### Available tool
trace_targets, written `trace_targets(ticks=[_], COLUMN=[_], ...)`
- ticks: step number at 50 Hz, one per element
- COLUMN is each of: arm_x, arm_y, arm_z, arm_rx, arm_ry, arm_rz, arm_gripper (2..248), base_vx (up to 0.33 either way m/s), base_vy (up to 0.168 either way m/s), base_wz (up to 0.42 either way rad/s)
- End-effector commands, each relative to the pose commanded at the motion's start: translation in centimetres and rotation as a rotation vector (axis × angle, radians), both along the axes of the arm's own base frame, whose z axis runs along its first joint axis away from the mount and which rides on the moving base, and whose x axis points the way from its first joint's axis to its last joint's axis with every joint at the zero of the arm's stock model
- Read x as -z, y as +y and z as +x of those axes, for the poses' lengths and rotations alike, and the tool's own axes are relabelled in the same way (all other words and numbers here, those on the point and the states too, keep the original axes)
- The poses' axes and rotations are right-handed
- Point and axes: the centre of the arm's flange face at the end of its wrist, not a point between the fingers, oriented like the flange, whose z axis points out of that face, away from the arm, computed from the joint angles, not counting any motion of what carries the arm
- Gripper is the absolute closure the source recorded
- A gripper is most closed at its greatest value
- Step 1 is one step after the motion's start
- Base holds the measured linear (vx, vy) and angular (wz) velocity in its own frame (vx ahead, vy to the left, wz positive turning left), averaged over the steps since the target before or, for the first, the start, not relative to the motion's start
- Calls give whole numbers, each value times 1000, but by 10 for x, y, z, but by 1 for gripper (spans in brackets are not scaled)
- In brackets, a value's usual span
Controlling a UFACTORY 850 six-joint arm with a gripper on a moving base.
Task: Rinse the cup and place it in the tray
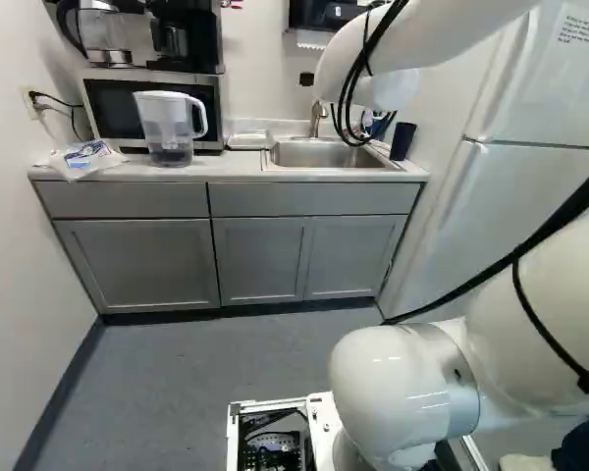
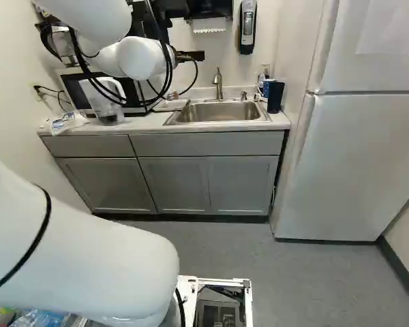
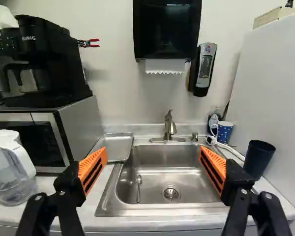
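Observation:
In the wrist view my gripper (image 3: 153,160) stands open, its orange-padded fingers wide apart with nothing between them; in the base views the wrist mostly hides it. Past the fingers lies the steel sink (image 3: 172,172). A dark blue cup (image 3: 258,158) stands upright on the counter beside the sink, on the fridge side, outside the fingers; it also shows in the right base view as a dark cup (image 2: 275,97). On the sink's other side rests a shallow metal tray (image 3: 117,146). The faucet (image 3: 169,126) rises behind the basin.
A spoon (image 3: 138,187) lies in the sink. Behind the dark cup stand a dotted blue cup (image 3: 224,132) and a white cord. A clear pitcher (image 1: 169,128) and a microwave (image 3: 54,137) stand past the tray. The fridge (image 2: 354,150) bounds the counter. Dispensers hang above.

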Motion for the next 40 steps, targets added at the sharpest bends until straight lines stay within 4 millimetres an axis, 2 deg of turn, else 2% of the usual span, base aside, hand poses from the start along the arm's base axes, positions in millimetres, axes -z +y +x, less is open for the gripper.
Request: trace_targets(ticks=[22,40], arm_x=[0,0], arm_y=[0,0], arm_z=[0,0], arm_rx=[0,0], arm_ry=[0,0], arm_rz=[0,0], arm_gripper=[3,3], base_vx=[1,61], base_vy=[0,-2], base_wz=[0,-5])
